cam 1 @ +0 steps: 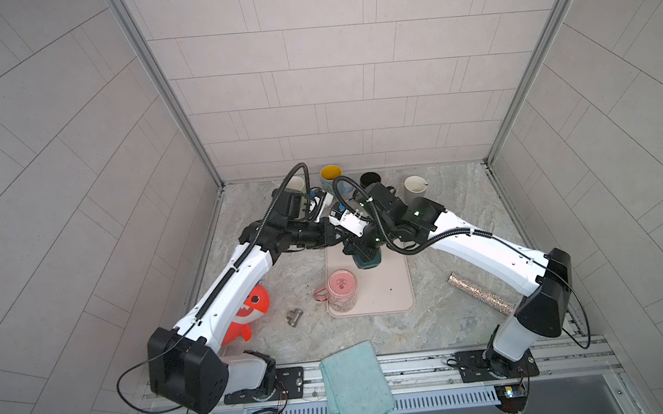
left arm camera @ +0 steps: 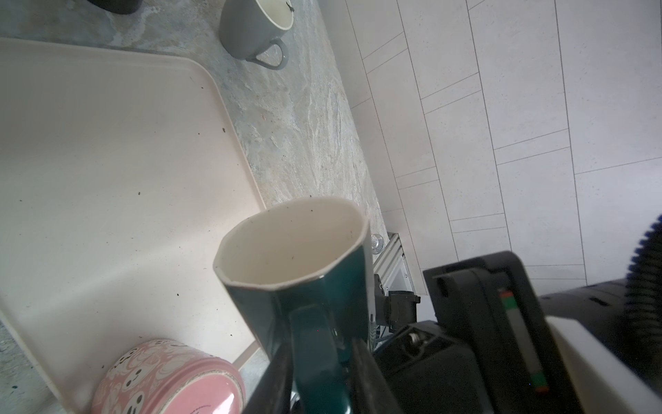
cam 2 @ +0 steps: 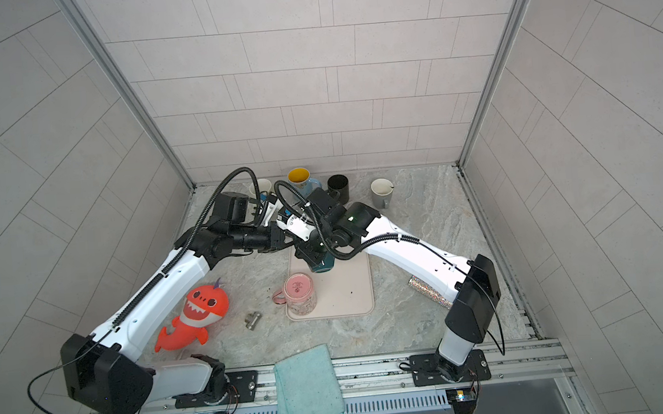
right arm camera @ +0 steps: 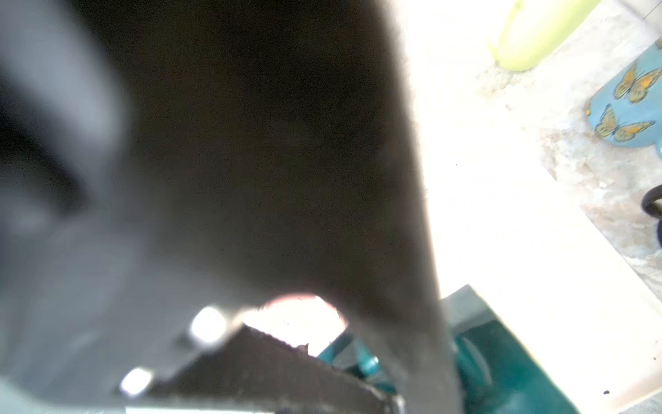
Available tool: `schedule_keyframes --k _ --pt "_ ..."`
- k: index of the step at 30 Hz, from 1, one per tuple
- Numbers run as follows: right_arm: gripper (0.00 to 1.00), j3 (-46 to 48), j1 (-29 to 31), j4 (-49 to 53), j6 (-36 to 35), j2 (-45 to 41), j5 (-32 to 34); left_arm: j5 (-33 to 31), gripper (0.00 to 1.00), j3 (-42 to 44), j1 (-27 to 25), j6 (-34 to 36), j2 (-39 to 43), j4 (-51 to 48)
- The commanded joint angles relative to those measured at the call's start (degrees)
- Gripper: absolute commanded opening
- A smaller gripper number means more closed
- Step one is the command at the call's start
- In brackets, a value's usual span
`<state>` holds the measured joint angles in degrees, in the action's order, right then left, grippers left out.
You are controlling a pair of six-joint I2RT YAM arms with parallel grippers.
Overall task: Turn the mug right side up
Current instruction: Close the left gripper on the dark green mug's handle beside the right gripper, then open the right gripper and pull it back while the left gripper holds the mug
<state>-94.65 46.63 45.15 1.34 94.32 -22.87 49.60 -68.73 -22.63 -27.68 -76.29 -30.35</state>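
Note:
A dark teal mug (cam 1: 368, 261) (cam 2: 323, 263) with a cream inside hangs tilted over the far end of the pink mat (cam 1: 389, 292). In the left wrist view the mug (left arm camera: 297, 272) has its mouth turned toward the camera. There my left gripper (left arm camera: 318, 358) pinches the mug's handle from both sides. In both top views my left gripper (cam 1: 338, 239) meets my right gripper (cam 1: 355, 250) at the mug. The right gripper (right arm camera: 358, 362) is shut on the mug (right arm camera: 501, 358). A dark blur hides most of the right wrist view.
A pink patterned mug (cam 1: 342, 292) (left arm camera: 168, 380) stands upside down at the mat's near left corner. Several cups line the back wall: cream (cam 1: 295, 183), butterfly (cam 1: 331, 175), black (cam 1: 370, 178), grey (cam 1: 414, 187). An orange shark toy (cam 2: 196, 311), metal fitting (cam 1: 294, 317), glitter tube (cam 1: 480, 293) and teal cloth (cam 1: 356, 384) lie around.

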Motion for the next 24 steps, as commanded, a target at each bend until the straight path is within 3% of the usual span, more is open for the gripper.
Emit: schedule_keyframes --k 1,6,12,15,24 --pt "0.00 -4.0 0.7 -5.3 -4.6 0.0 0.6 1.3 0.22 -0.5 -2.3 3.0 -1.1 -3.0" --pt "0.00 -3.9 0.7 -5.2 -4.7 -0.1 1.1 0.2 0.00 -0.4 -2.5 3.1 -0.8 -2.5" --pt "0.00 -3.0 0.5 -5.5 -4.1 -0.5 3.0 -1.3 0.00 0.0 -2.5 0.7 0.3 1.3" --pt "0.08 -2.0 0.2 -6.1 -3.7 -1.1 3.5 -1.4 0.00 -0.3 -2.5 0.0 0.4 2.4" --pt "0.18 -0.1 -0.5 -6.6 -3.5 -2.3 4.6 -2.6 0.00 -1.5 -2.5 -0.1 -0.3 3.1"
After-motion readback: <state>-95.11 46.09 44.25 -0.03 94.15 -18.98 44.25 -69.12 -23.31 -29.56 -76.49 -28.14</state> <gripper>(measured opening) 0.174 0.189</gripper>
